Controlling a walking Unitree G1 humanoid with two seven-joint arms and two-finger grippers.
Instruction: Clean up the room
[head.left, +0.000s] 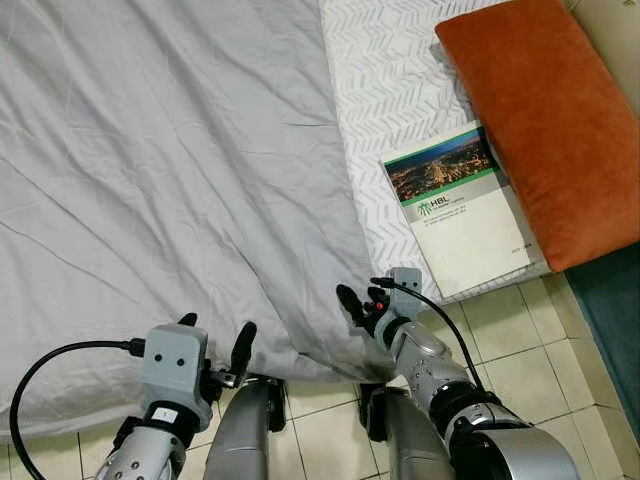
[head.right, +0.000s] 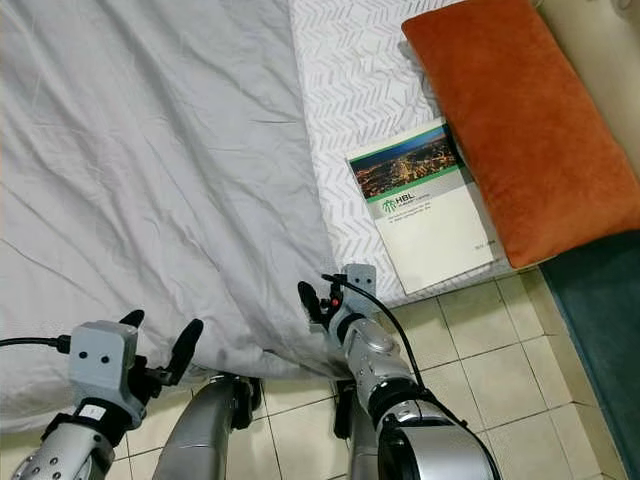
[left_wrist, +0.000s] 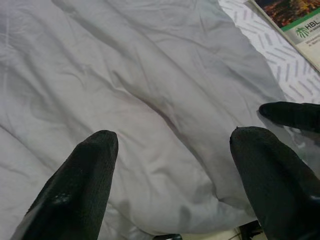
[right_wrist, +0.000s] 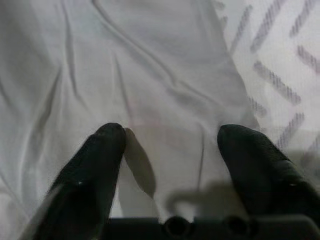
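Note:
A rumpled grey sheet (head.left: 180, 170) covers most of the bed, and its near edge hangs over the bedside. My right gripper (head.left: 362, 303) is open at the sheet's near right corner, with the cloth lying under and between its fingers (right_wrist: 107, 145) in the right wrist view. Lower on the left, my left gripper (head.left: 215, 335) is open just off the hanging edge, pointing over the sheet (left_wrist: 150, 90), with nothing in it. A book (head.left: 460, 205) with a city-lights cover lies on the bare white patterned mattress (head.left: 390, 90) beside an orange pillow (head.left: 540, 120).
Pale floor tiles (head.left: 520, 350) run along the bedside. A dark teal rug (head.left: 615, 310) lies at the far right. My own legs (head.left: 245, 430) stand close against the bed edge between the two arms.

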